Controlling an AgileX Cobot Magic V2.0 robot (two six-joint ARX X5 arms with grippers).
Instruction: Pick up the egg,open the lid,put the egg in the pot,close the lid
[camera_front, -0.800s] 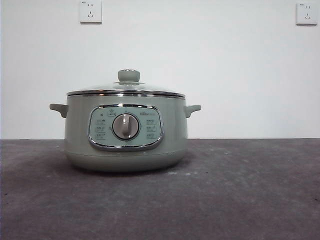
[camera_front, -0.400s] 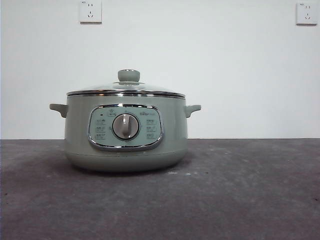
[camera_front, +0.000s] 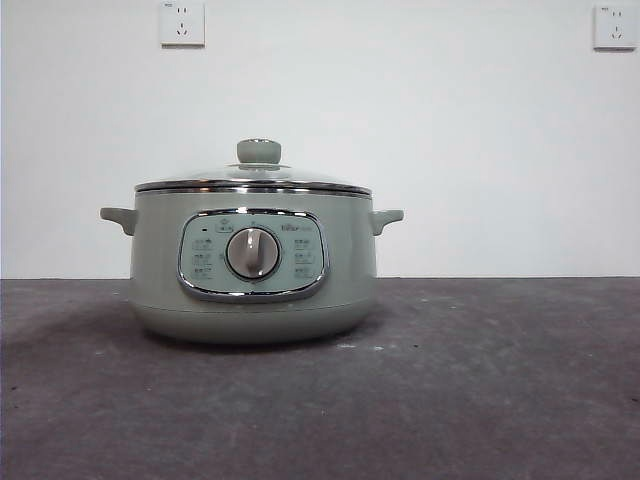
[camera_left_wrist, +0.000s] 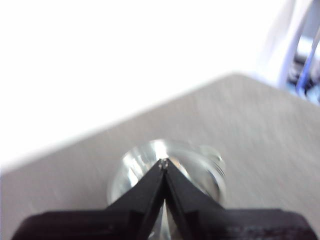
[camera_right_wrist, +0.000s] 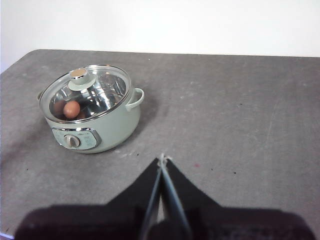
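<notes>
The sage-green pot stands on the table left of centre, also in the right wrist view. The glass lid with its green knob sits closed on it. The brown egg lies inside the pot, seen through the glass. My right gripper is shut and empty, high above the table, well apart from the pot. My left gripper is shut and empty, above the blurred, overexposed pot and lid. Neither gripper shows in the front view.
The dark grey table runs to a white wall with two sockets. The table's far edge lies behind the pot. Blurred clutter lies past the table's corner in the left wrist view.
</notes>
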